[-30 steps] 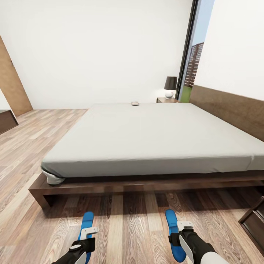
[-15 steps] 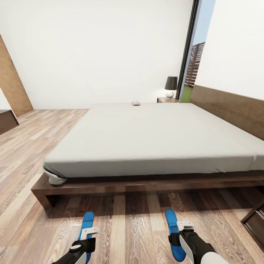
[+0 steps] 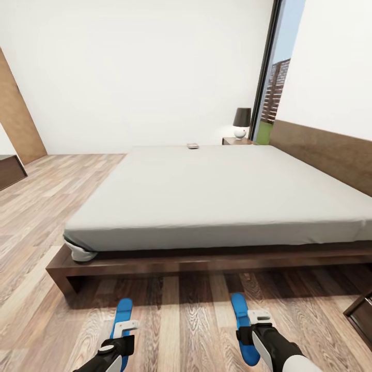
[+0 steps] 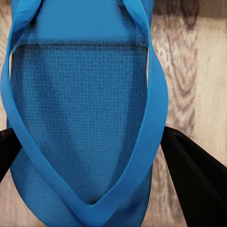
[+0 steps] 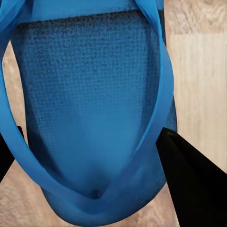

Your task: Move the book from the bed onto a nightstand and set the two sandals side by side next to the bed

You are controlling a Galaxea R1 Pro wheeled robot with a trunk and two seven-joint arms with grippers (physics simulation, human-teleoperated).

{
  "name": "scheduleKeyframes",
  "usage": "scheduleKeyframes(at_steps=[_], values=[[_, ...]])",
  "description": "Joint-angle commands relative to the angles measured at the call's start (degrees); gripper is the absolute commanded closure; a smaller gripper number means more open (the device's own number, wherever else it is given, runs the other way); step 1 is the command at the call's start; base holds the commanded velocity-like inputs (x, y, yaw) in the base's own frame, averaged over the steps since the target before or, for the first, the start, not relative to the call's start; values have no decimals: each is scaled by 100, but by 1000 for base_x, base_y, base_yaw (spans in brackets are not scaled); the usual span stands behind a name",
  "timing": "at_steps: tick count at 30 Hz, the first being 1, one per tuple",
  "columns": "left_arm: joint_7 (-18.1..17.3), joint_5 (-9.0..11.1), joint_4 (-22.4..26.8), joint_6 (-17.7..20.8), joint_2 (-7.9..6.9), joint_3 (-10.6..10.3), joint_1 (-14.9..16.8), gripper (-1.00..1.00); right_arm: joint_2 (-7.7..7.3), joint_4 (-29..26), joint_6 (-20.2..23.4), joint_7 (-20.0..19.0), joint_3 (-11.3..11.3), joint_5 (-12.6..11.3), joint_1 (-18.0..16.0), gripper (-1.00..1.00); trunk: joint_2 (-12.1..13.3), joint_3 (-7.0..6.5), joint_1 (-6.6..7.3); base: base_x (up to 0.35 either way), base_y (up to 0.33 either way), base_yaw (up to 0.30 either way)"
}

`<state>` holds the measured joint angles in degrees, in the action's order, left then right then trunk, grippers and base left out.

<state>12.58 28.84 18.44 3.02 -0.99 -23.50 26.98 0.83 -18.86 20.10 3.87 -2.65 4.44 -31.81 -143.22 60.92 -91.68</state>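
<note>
Blue sandals hang in both grippers. The left gripper [image 3: 125,326] is clamped on the left sandal [image 3: 122,313], and the right gripper [image 3: 257,316] is clamped on the right sandal [image 3: 242,323]. Both sandals point long-ways at the bed [image 3: 217,196], close to its wooden side, but well apart from each other (they need to end up side by side). The book [image 3: 192,146] lies at the far edge of the bed, near the nightstand [image 3: 235,140] with the lamp [image 3: 241,123].

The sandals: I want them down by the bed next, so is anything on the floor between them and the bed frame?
Nothing visible is. The left sandal and the right sandal, each in a gripper, hang over bare plank floor that runs unbroken to the bed frame.
</note>
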Motion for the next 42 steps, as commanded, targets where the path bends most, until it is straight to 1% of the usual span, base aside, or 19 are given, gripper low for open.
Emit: scheduleKeyframes(at_steps=[1, 7, 24, 42], values=[[42, 34, 16, 32, -6, -49, 1, 100, 5, -12, 36, 9, -12, 40, 0, 100, -2, 5, 1, 63, 119, 0], [42, 34, 17, 25, -6, -52, 1, 100, 11, -12, 30, 9, 38, 36, 0, 100, -2, 5, 1, 35, 69, 0], [42, 34, 16, 23, -6, -25, 1, 100, 13, -4, 30, 9, 55, 32, 0, 100, -2, 5, 1, 2, 95, 0], [42, 35, -3, 23, -6, 10, 1, 100, -2, -21, -57, 2, 154, 40, 8, 100, -2, 5, 1, 0, 153, 0]])
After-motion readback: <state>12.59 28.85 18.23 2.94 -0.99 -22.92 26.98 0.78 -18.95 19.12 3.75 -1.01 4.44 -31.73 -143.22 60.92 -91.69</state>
